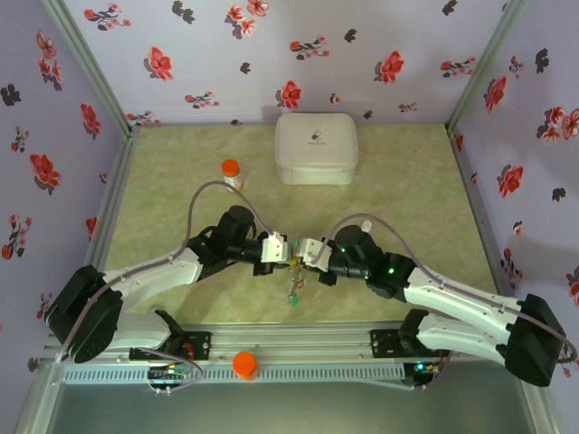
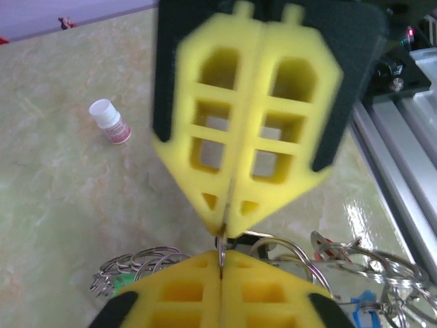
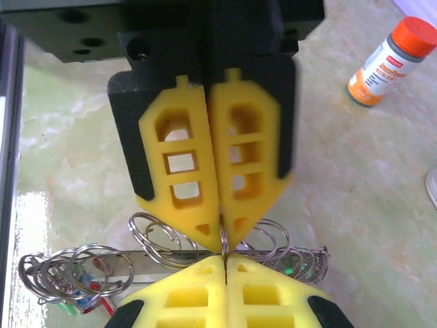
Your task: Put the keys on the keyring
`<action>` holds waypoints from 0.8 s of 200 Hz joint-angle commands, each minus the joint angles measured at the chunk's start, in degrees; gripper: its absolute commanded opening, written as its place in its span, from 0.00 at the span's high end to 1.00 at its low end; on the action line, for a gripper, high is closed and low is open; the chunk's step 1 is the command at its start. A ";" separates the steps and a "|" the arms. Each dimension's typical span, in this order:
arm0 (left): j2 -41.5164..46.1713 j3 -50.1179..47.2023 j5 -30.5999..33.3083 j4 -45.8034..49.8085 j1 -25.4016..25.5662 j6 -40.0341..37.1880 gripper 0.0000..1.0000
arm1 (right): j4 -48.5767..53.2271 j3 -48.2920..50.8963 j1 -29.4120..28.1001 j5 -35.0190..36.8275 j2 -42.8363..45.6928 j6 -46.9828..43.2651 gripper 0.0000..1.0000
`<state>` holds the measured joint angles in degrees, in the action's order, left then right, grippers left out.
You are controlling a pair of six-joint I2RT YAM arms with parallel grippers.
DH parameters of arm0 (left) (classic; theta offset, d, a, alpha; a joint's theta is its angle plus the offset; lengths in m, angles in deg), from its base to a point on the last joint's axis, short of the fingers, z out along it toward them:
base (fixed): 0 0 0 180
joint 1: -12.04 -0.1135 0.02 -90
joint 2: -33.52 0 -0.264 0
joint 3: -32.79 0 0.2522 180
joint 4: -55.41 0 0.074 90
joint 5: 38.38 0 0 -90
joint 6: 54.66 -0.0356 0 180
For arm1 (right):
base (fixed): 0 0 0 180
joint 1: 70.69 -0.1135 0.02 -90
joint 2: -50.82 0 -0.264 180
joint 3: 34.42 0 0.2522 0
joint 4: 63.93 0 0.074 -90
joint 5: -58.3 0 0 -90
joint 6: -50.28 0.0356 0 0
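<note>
Hanging over pale green tabletop (image 1: pixel 181 181) centre: thin grey metal keyring (image 3: pixel 223 239) with small silver tagged keys (image 1: pixel 294 292) | left jaws, right jaws: pinched shut on its wire, tip to tip | handling likely light, stiff, slippery; take bare wire, not dangling keys.

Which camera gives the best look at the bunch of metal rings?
The right wrist view: the metal rings span its lower part, close and sharp, strung along a flat strip with coloured tags. The left wrist view catches them at its bottom corners, partly behind yellow fingers. In the top view they are a tiny cluster.
</note>
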<state>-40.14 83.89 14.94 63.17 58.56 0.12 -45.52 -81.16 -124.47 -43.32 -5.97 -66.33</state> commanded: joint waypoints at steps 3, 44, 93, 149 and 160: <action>0.60 0.93 -1.03 -0.65 0.32 -0.34 1.00 | -2.68 -2.27 0.15 0.65 0.35 0.79 1.00; 2.74 -5.50 -1.73 -16.19 -0.44 9.04 1.00 | -6.93 3.85 2.75 -1.76 6.07 8.86 0.79; 0.16 -11.09 -3.96 -36.66 -1.88 18.55 1.00 | -7.94 7.11 2.87 -2.99 8.21 12.57 0.76; -2.03 -11.63 -6.11 -40.05 -2.40 19.40 1.00 | -10.55 6.16 3.02 -2.85 5.90 13.81 0.76; -2.14 -11.67 -6.54 -40.14 -2.41 19.23 1.00 | -10.47 5.96 3.05 -1.66 5.95 13.71 0.76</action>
<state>-41.76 72.57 11.02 29.03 56.64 18.35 -52.91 -74.31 -121.89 -45.50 -0.36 -54.41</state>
